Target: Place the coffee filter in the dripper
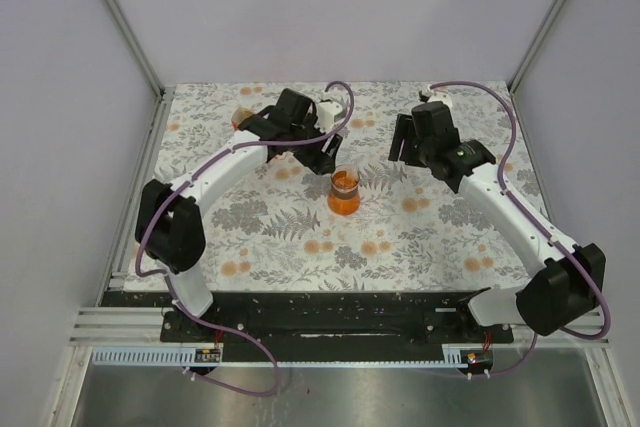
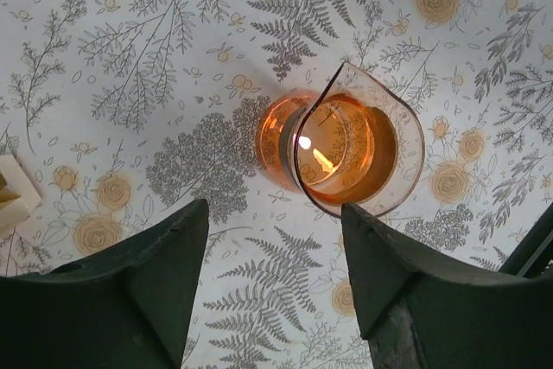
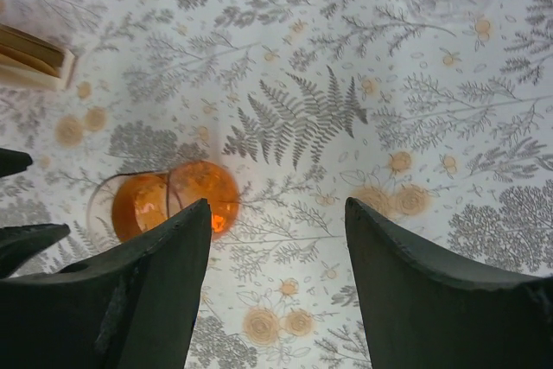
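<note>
My left end effector hangs with its fingers spread and nothing between them. The dripper stands on the counter just ahead of the gap, a little toward the right finger. My right end effector is likewise spread and bare, with the dripper low and off beyond its left finger. I hold no coffee filter in either one. Through the clear cone I cannot tell whether a paper lines it or whether the tan tint is only the orange base showing through. That doubt is the first risk: if I take the cone for empty, I may push a second paper into it. The holder with its stack of papers sits far out to the left of both end effectors. Pinching there could lift several sheets at once, or crease the thin paper. The dripper looks light and tall, so a finger brushing its rim could tip or slide it. Both arms are also close around it, so they could knock into each other.
</note>
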Tool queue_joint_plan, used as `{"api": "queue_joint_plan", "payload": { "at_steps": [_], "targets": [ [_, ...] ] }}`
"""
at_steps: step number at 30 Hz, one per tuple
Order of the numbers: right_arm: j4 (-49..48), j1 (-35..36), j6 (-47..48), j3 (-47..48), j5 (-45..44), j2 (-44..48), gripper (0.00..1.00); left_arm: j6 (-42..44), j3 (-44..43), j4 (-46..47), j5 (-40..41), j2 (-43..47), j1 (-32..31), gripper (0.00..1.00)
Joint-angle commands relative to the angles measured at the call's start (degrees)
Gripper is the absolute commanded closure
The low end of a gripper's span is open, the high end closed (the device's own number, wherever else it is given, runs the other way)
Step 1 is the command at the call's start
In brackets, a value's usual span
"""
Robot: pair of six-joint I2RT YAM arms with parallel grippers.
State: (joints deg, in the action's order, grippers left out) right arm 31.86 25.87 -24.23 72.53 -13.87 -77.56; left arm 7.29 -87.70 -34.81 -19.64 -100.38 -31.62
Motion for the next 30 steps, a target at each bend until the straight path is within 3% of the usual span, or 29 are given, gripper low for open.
{"api": "queue_joint_plan", "payload": {
  "at_steps": [1, 6, 8, 19, 26, 30],
  "targets": [
    [0.4, -1.08, 1.99, -2.13, 0.86, 1.8, 0.29, 0.53, -4.23, -1.49, 0.66, -1.57, -1.69, 0.34],
    [0.49, -1.52, 2.34, -3.27, 1.04, 1.53, 0.29, 0.62, -5.64, -1.58, 2.76, -4.47, -3.36, 0.36],
    [0.4, -1.61, 2.52, -3.19, 1.39, 1.45, 0.29, 0.53, -6.51, -2.1, 3.81, -6.05, -3.8, 0.42],
    [-0.56, -6.0, 4.98, -2.92, -0.46, 1.89, 0.3, 13.88, -5.99, -2.72, 3.56, -6.15, -6.44, 0.99],
    [-4.95, -13.46, 6.12, -1.08, -0.73, -2.23, 0.3, 29.16, -4.41, -2.72, -1.19, -4.21, -6.62, 1.0],
    [-7.77, -19.79, 5.42, 3.48, 0.34, -8.91, 0.31, 33.04, -4.93, -3.6, -1.45, -5.26, -6.53, 1.0]
  ]
}}
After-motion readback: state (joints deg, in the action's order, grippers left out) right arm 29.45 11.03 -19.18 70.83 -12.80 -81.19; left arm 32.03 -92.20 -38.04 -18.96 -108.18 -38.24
